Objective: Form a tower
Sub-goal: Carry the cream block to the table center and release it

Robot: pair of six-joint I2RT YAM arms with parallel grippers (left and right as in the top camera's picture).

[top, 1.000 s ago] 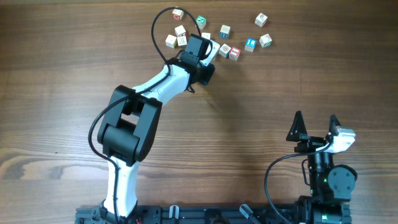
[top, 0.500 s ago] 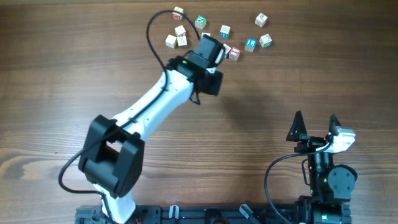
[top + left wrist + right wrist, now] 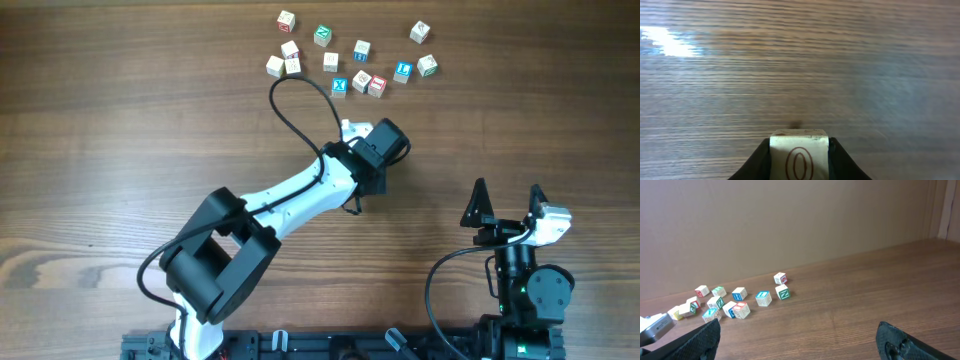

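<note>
The left claw (image 3: pixel 799 143) is closed on one cube (image 3: pixel 799 161), a finger flat against each side. The cube sits square in the grip, its face with a brown O toward the wrist camera. Being a cube, it has no long axis. Whether it touches the table (image 3: pixel 120 120) cannot be told.

Only the left wrist view shows this cube. In the overhead view the left arm's wrist, right of centre, covers it.

Thirteen loose cubes (image 3: pixel 361 48) lie singly in a band running left to right along the top of the overhead frame. None rests on another. The right wrist view shows them at lower left, too crowded to count.

The right claw (image 3: pixel 508 205), at lower right, is spread wide and holds nothing.
</note>
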